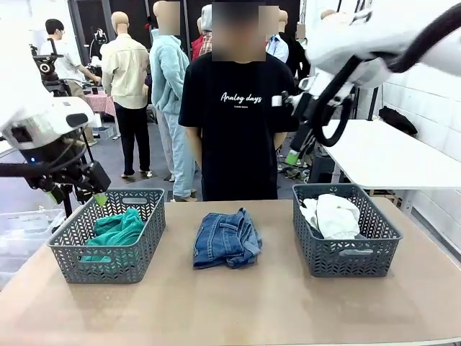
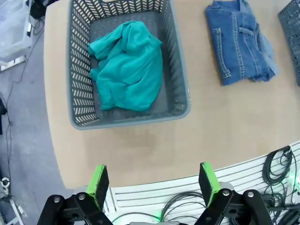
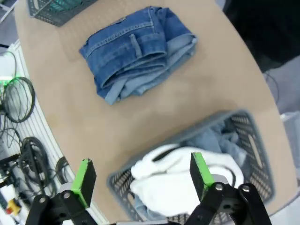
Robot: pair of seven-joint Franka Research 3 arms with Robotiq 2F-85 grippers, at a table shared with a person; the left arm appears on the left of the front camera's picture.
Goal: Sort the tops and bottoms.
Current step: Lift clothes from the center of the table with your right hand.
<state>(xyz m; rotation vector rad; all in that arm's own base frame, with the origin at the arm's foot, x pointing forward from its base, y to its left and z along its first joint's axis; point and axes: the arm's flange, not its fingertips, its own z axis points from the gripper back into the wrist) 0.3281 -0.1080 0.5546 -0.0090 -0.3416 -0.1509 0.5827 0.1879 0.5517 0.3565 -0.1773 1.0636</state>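
The folded darker-blue denim [image 1: 227, 238] lies on the table [image 1: 252, 310] between the baskets; it is soft, probably fairly heavy. Grasp its bunched waistband. Both the left gripper [image 2: 153, 182] and right gripper [image 3: 139, 178] stand released, empty.

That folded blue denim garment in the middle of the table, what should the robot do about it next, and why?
Probably lower the open right gripper onto the folded blue denim garment: it lies loose between baskets, while the grey right basket already holds bottoms.
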